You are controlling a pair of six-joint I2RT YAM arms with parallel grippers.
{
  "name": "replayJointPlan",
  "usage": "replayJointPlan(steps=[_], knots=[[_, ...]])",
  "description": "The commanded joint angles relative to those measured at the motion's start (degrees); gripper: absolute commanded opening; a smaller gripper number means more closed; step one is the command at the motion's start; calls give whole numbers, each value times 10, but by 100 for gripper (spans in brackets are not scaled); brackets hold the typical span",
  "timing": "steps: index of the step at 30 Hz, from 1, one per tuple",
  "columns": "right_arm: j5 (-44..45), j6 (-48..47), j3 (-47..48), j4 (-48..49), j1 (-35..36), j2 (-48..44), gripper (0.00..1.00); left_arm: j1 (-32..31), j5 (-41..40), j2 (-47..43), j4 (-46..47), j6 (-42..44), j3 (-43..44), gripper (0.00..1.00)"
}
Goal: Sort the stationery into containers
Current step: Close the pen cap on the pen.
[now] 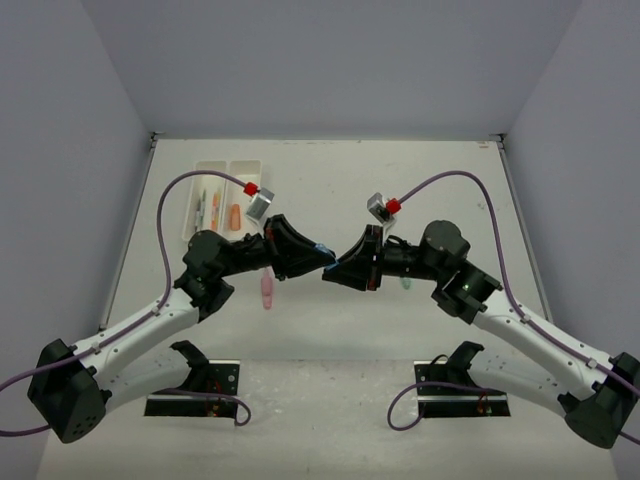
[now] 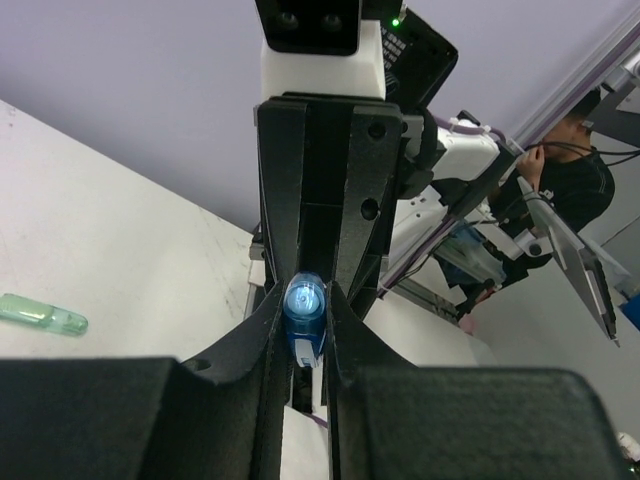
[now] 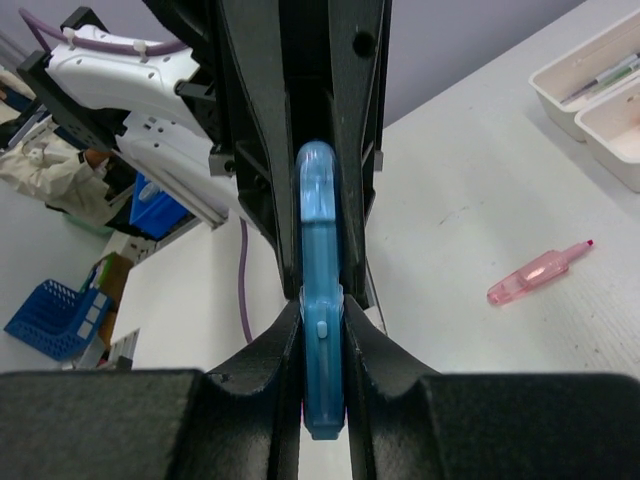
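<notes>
From above, the two arms meet nose to nose over the middle of the table [image 1: 330,190], and only a speck of the blue piece [image 1: 322,246] shows between them. The wrist cameras show the rest. The left gripper [image 2: 305,330] is closed tight on one rounded end of it, and the right gripper [image 3: 322,345] is closed just as narrowly on the other end, so both have hold of the same piece, off the surface. The right wrist view shows it lengthwise and the left wrist view end-on. One pink piece [image 1: 266,290] lies on the table just beside the left forearm. One green piece [image 2: 40,313] lies near the right arm's wrist. The two white trays [image 1: 245,172] sit joined at the far left, just beyond the left arm's wrist as seen from above. One orange piece [image 1: 233,215] lies in the right-hand tray. The left-hand tray holds several thin pens and markers, too small to count. Grey walls [image 1: 70,180] close the table on three sides, and the grippers are away from all of them.
</notes>
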Motion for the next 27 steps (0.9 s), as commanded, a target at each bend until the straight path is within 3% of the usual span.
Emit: replayJointPlan(steps=[1, 7, 13, 16, 18, 20, 27], knots=[[32, 15, 100, 34, 19, 21, 0, -12, -17, 19, -60, 58, 8, 0], [56, 10, 169, 34, 18, 71, 0, -70, -29, 29, -57, 88, -13, 0], [79, 11, 142, 102, 19, 60, 0, -79, -26, 8, -59, 91, -55, 0], [68, 11, 122, 118, 19, 54, 0, -78, -77, -14, -125, 119, -49, 0], [52, 12, 102, 125, 18, 54, 0, -78, -116, -44, -183, 146, -19, 31], [38, 15, 81, 134, 19, 51, 0, -78, -157, -64, -245, 174, 24, 74], [19, 23, 26, 148, 22, 33, 0, -77, -220, -85, -301, 220, 129, 79]])
